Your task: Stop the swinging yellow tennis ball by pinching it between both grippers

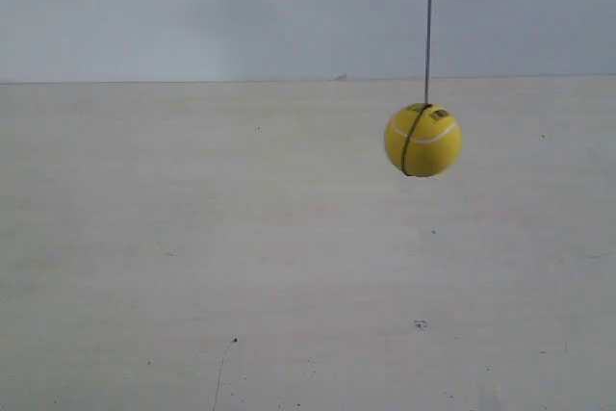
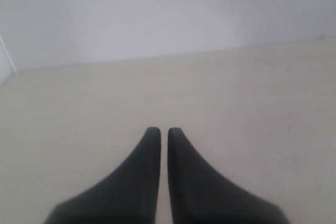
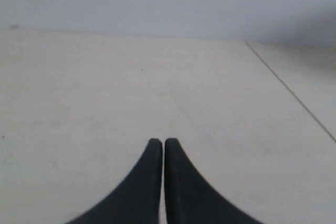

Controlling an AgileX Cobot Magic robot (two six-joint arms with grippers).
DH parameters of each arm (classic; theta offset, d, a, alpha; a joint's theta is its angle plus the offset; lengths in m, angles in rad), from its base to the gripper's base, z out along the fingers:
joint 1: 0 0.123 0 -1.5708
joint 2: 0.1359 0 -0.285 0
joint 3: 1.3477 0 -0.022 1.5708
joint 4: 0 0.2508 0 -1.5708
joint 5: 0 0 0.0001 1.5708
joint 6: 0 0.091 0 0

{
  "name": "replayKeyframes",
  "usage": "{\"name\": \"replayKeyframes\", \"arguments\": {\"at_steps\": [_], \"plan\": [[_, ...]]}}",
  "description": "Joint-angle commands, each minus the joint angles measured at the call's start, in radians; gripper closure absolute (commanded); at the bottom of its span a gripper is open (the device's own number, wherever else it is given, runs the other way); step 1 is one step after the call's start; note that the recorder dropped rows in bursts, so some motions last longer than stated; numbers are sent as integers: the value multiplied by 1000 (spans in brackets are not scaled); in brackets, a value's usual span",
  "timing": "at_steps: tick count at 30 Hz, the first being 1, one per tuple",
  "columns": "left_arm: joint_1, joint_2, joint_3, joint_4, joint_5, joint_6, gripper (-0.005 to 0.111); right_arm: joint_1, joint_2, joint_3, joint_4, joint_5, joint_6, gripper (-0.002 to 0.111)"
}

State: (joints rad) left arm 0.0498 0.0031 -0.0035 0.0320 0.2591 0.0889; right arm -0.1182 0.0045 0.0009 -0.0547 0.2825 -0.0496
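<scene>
The yellow tennis ball (image 1: 423, 140) hangs in the air above the pale table on a thin dark cord (image 1: 427, 36) that loops near the exterior view's top edge. A white seam, a small sticker and a black cord band show on it. Neither arm appears in the exterior view. In the left wrist view my left gripper (image 2: 164, 130) is shut, its two black pointed jaws almost touching with nothing between them. My right gripper (image 3: 163, 141) in the right wrist view is likewise shut and empty. The ball shows in neither wrist view.
The pale table (image 1: 241, 267) stretches under the ball and meets a light wall (image 1: 192, 7) behind. A thin seam line (image 3: 294, 98) crosses the table surface in the right wrist view. Small dark specks dot the table.
</scene>
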Motion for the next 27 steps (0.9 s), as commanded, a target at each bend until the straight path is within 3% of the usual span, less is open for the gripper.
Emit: {"name": "replayKeyframes", "arguments": {"at_steps": [1,7,10,13,15,20,23,27], "plan": [[3,-3,4,-114,-200,7,102,1,-5,-1,-3,-203,-2,108],[3,-3,4,-170,-570,-67,102,1,-5,-1,0,-419,0,108],[3,-3,4,-167,-720,-277,102,1,-5,-1,0,-555,83,108],[3,-3,4,-148,-779,-525,102,1,-5,-1,0,-638,393,108],[3,-3,4,-39,-815,-629,102,1,-5,-1,-27,-696,512,108],[3,45,-31,313,-927,-870,102,1,-5,-1,-200,-764,596,108],[3,157,-123,569,-949,-1021,102,1,16,-25,-336,-788,695,108],[3,380,-244,867,-1127,-1165,102,1,137,-66,-627,-910,926,108]]}}
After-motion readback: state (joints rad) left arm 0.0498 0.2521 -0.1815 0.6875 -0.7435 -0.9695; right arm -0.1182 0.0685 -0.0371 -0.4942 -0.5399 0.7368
